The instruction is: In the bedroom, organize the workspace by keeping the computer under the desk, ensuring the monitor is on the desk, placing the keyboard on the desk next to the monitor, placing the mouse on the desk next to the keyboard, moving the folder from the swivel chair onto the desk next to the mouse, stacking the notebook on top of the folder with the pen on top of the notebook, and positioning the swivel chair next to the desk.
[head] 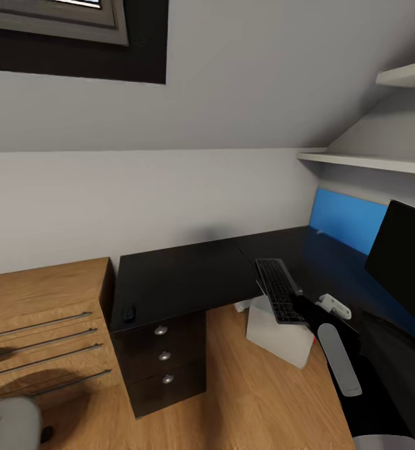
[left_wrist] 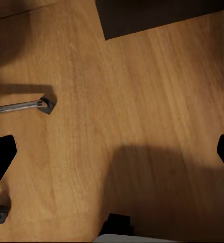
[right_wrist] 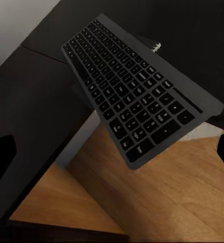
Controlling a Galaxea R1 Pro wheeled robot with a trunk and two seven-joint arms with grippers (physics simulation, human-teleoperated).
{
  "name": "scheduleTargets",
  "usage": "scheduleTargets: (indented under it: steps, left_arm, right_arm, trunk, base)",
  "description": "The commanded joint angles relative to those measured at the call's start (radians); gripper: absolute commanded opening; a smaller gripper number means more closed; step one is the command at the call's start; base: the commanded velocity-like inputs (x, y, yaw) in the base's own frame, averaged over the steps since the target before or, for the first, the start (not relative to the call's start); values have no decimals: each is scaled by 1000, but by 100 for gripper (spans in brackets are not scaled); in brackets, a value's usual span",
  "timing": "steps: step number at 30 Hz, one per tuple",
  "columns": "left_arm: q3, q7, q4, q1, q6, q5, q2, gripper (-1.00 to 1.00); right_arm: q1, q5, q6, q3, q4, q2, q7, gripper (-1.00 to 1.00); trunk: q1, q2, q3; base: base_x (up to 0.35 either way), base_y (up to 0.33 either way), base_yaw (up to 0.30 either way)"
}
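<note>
**Keyboard lying over the desk's inner corner**

A glossy black L-shaped desk [head: 182,281] fills the middle of the head view, under a sloping white wall, with a blue back panel [head: 348,220] at right and wood floor [head: 264,400] below. A light wooden drawer chest [head: 39,325] stands at lower left.

The keyboard [head: 279,289], grey-framed with black keys, juts past the desk edge right of centre, above the white computer [head: 281,334]. The right gripper [head: 307,309] appears open at its near end. The mouse [head: 129,314] sits near the desk's left front corner; the monitor [head: 404,265] stands at far right.

The left gripper's [left_wrist: 112,152] fingertips [left_wrist: 0,157] are spread apart over bare floor.
</note>
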Motion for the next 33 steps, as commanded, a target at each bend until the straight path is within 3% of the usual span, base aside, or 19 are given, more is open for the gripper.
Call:
scheduleTargets:
  steps: [1, 5, 6, 9, 12, 18, 22, 27, 33]
  left_arm:
    - [-9, 6, 1, -1, -4, 9, 0, 100]
    - [-9, 6, 1, -1, -4, 9, 0, 100]
    - [-9, 6, 1, -1, -4, 9, 0, 100]
    - [-9, 6, 0, -1, -5, 8, 0, 100]
    - [-10, 6, -1, -1, -4, 8, -2, 100]
    - [-10, 9, -1, -1, -4, 9, -3, 100]
    - [-5, 10, -1, -1, -4, 9, -3, 100]
    - [45, 9, -2, -1, -4, 9, -4, 100]
    - [54, 5, -22, -1, -3, 9, -6, 100]
  right_arm:
    - [-1, -8, 3, 0, -1, 0, -7, 100]
    - [0, -9, 2, 1, 2, -2, -7, 100]
    - [-1, -20, 0, -2, 65, -2, 6, 100]
    - [0, -33, 0, -3, 81, -2, 13, 100]
    - [-1, -68, 0, -4, 104, -2, 31, 100]
    - [-1, -178, 1, -12, 146, -6, 63, 100]
    - [0, -223, 1, -28, 163, -7, 70, 100]
    - [0, -254, 2, -82, 187, -7, 77, 100]
    - [0, -297, 4, -111, 188, -7, 88, 100]
  trunk:
    - [-1, -1, -1]
    - [-1, -1, -1]
    - [-1, -1, -1]
    - [-1, -1, -1]
    - [-1, -1, -1]
    - [-1, -1, -1]
    - [15, -29, -14]
    - [34, -64, -29]
    - [57, -106, -48]
  base:
    - [-325, 97, -1]
    - [-291, 85, 0]
    - [-11, 3, 0]
    - [-7, 2, 0]
    - [-3, 1, 0]
    - [0, 0, 0]
    - [0, 0, 0]
    - [0, 0, 0]
    - [0, 0, 0]
